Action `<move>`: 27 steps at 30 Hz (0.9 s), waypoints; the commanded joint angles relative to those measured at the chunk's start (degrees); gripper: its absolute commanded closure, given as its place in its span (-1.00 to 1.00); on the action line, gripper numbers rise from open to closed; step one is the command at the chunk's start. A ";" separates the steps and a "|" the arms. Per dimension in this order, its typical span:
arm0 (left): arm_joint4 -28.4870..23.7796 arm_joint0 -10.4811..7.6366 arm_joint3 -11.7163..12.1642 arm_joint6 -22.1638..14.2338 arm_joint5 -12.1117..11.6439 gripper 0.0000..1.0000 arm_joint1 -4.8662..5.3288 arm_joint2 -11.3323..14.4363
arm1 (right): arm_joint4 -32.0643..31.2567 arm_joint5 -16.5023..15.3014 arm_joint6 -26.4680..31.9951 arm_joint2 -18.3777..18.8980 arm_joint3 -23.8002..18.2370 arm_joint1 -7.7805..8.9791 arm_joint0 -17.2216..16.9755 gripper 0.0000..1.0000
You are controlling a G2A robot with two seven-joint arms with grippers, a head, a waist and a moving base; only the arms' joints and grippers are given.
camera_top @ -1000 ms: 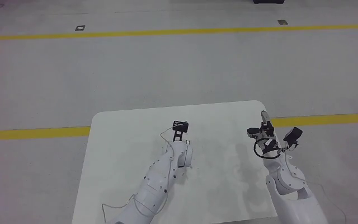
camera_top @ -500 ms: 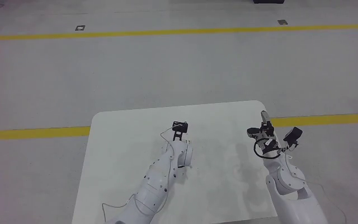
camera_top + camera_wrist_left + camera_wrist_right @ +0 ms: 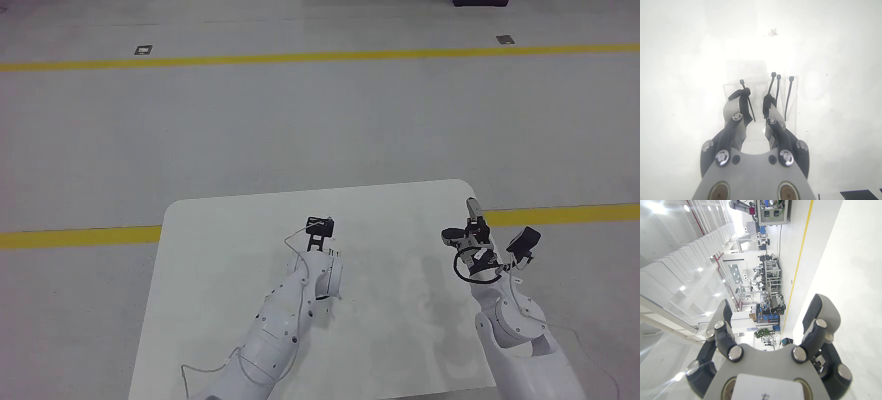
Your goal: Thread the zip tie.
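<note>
In the lower centre of the top view, white table [image 3: 220, 300] with rounded corners; beyond it, grey floor [image 3: 300, 120] marked with yellow lines [image 3: 300, 57]. Over the table's lower middle, left arm [image 3: 290, 320], wrist above the table's centre. At the lower right, by the table's right edge, right arm [image 3: 515, 320]. At its end, right gripper [image 3: 770, 309] raised off the table and aimed out at the room; fingers spread wide, nothing between them. Above a clear tray [image 3: 791, 128] resting on the table, left gripper [image 3: 755, 95]; fingers parted by a narrow gap, pinching nothing. In the tray, four black zip ties [image 3: 788, 98] laid lengthwise, heads at the end away from the gripper. One zip tie [image 3: 750, 105] crossing the tip of one finger, contact not discernible. Two more just beside the other fingertip, the fourth near the tray's side wall.
</note>
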 commanded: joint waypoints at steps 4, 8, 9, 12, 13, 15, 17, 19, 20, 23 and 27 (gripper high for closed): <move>0.00 0.55 -1.21 -0.35 0.00 0.68 -0.04 -0.08 | 0.00 0.00 0.00 0.00 0.00 0.00 0.00 -1.00; 0.00 1.04 -2.63 -0.63 0.00 0.68 0.24 0.19 | 0.00 0.00 0.00 0.00 0.00 0.00 0.00 -1.00; 0.00 1.14 -2.91 -0.68 0.00 0.68 0.38 0.25 | 0.00 0.00 0.00 0.00 0.00 0.00 0.00 -1.00; 0.00 1.17 -3.23 -0.47 0.00 0.68 0.73 0.30 | 0.00 0.00 0.00 0.00 0.00 0.00 0.00 -1.00; 0.00 1.16 -3.22 -0.26 0.00 0.68 0.90 0.23 | 0.00 0.00 0.00 0.00 0.00 0.00 0.00 -1.00; 0.00 1.14 -3.13 -0.24 0.00 0.68 1.06 0.14 | 0.00 0.00 0.00 0.00 0.00 0.00 0.00 -1.00; 0.00 0.91 -2.56 -0.28 0.00 0.68 1.15 0.04 | 0.00 0.00 0.00 0.00 0.00 0.00 0.00 -1.00; 0.00 0.55 -1.68 -0.23 0.00 0.68 1.16 -0.03 | 0.00 0.00 0.00 0.00 0.00 0.00 0.00 -1.00; 0.00 0.27 -0.98 -0.16 0.00 0.66 1.14 -0.13 | 0.00 0.00 0.00 0.00 0.00 0.00 0.00 -1.00; 0.00 -0.39 0.63 -0.10 0.00 0.66 0.91 -0.37 | 0.00 0.00 0.00 0.00 0.00 0.00 0.00 -1.00; 0.00 -0.98 1.87 0.03 0.00 0.68 0.50 -0.65 | 0.00 0.00 0.00 0.00 0.00 0.00 0.00 -1.00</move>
